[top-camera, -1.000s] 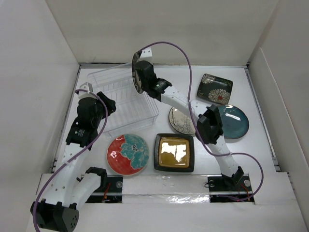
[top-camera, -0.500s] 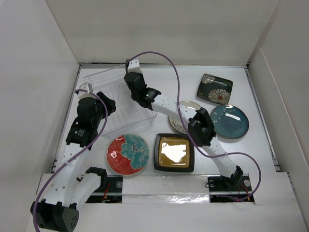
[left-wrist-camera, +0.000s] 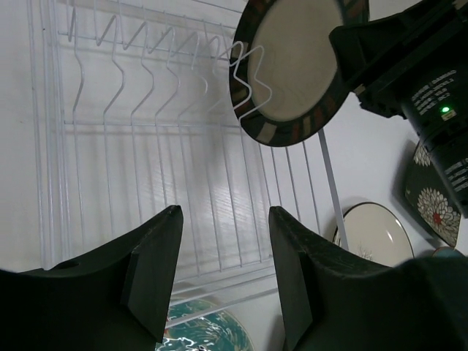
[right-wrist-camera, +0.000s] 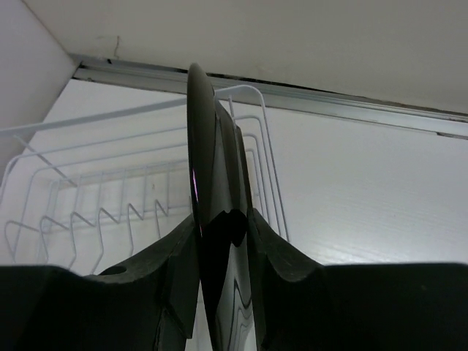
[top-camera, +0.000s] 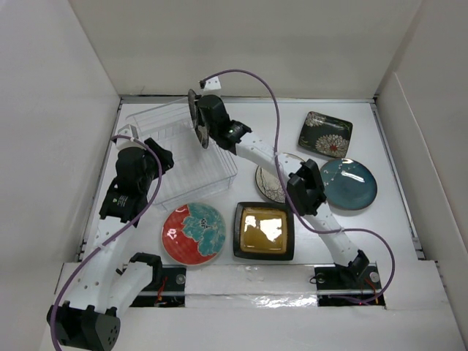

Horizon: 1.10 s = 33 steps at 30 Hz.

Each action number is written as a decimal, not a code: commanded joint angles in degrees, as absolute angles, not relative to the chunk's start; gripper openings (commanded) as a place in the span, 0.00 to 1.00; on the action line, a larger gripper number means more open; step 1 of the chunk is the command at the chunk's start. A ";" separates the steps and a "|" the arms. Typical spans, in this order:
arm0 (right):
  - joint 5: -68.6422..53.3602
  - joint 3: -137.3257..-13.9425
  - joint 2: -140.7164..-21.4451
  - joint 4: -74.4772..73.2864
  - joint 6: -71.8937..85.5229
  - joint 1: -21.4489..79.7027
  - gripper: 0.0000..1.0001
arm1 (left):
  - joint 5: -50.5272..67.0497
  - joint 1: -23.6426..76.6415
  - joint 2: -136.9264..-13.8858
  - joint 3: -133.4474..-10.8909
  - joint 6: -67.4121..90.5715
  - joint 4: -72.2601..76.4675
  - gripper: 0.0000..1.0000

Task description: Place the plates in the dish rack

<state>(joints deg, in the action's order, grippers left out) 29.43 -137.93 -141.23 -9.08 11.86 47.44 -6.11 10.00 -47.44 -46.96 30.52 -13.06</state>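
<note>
My right gripper point(top-camera: 202, 121) is opening around the round dark-rimmed cream plate point(top-camera: 194, 117), held on edge in the right end of the clear dish rack point(top-camera: 164, 172). In the right wrist view the plate point(right-wrist-camera: 205, 168) stands edge-on between my fingers. In the left wrist view the plate point(left-wrist-camera: 292, 66) stands among the rack's wire dividers point(left-wrist-camera: 146, 80). My left gripper point(left-wrist-camera: 223, 241) is open and empty over the rack's left side. On the table lie the red flower plate point(top-camera: 193, 232), the square black-gold plate point(top-camera: 264, 231), the branch-pattern plate point(top-camera: 270, 183), the teal plate point(top-camera: 351, 184) and the square dark floral plate point(top-camera: 325, 134).
White walls enclose the table on the left, back and right. The right arm point(top-camera: 307, 194) stretches across the branch-pattern plate. The left arm point(top-camera: 131, 186) stands beside the rack's left near corner.
My right gripper has carried the dark-rimmed plate a little left and slightly down, with the plate on edge. The left arm has barely moved.
</note>
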 commanded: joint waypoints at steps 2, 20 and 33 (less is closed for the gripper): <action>23.56 -141.33 -140.89 -8.95 17.31 44.74 0.35 | -8.26 9.67 -47.37 -49.40 30.67 -10.28 0.48; 3.95 -104.21 -106.91 6.63 19.86 38.33 0.85 | -5.45 9.67 -48.69 -49.83 28.75 -9.85 0.52; 16.61 -29.83 -53.20 1.07 41.90 24.27 0.32 | 4.66 11.25 -44.12 -48.34 23.64 -7.47 0.00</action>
<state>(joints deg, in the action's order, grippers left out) 13.45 -34.00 -59.99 7.35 35.09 26.28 2.15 10.81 -44.77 -46.98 25.41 -10.20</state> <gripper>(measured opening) 0.281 0.003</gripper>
